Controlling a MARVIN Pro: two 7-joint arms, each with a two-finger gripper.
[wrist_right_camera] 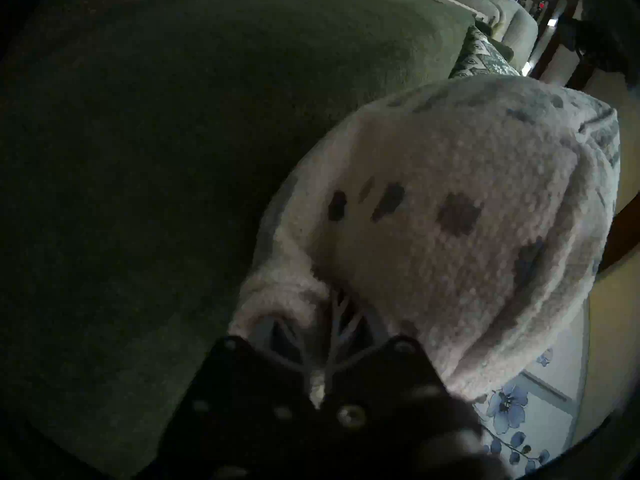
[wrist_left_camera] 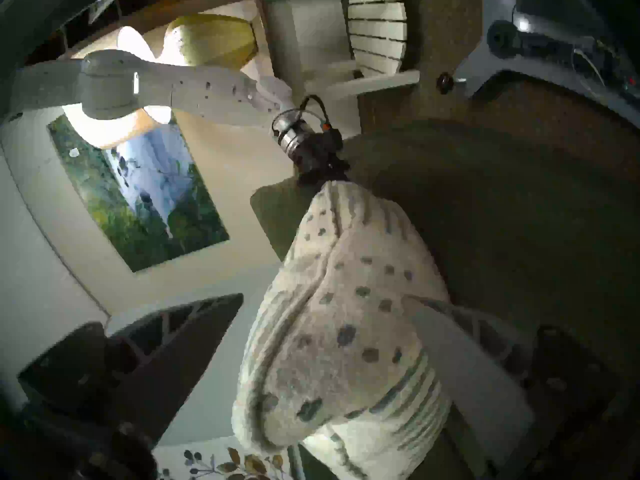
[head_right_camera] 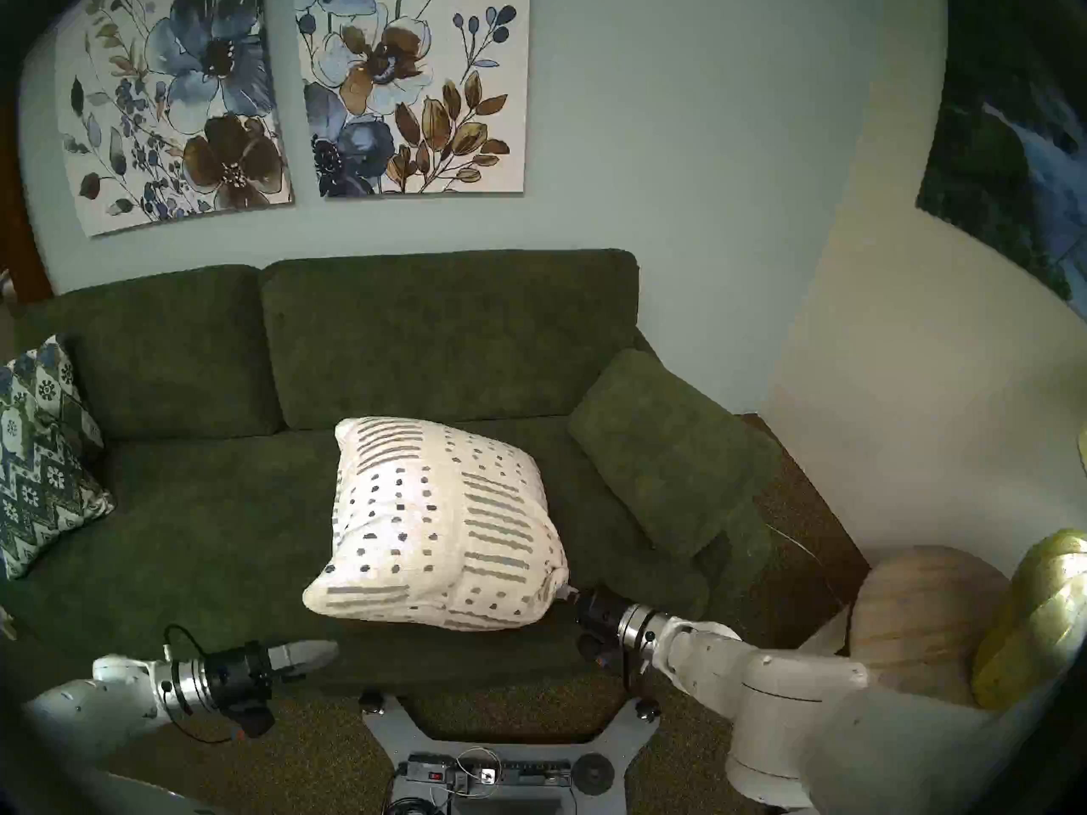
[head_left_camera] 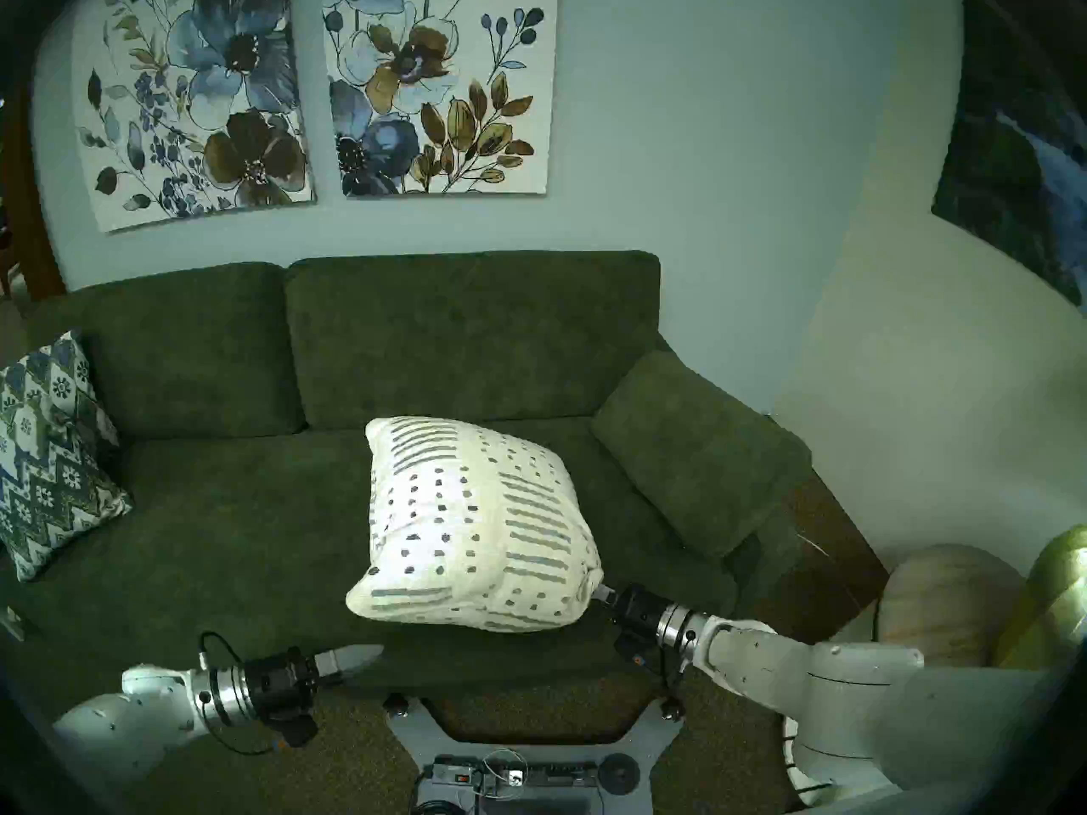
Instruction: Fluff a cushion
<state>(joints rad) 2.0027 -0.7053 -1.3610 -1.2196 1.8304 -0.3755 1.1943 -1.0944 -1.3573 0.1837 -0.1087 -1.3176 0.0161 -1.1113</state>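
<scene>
Cushion (head_left_camera: 470, 520), cream and nubbly with rows of grey-green dots and dashes, hangs puffed above the dark green sofa (head_left_camera: 235, 531) seat, lifted by one corner. My right hand (head_left_camera: 601, 591) is pinched tight on that bunched corner, the knit gathered into folds between its fingers. My left hand (head_left_camera: 359, 658) is spread wide and holds nothing, near the seat's front edge. A zigzag pillow (head_left_camera: 47, 455) leans at the sofa's far left end.

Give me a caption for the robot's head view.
Right hand pinches the cream cushion by one corner above the sofa.
</scene>
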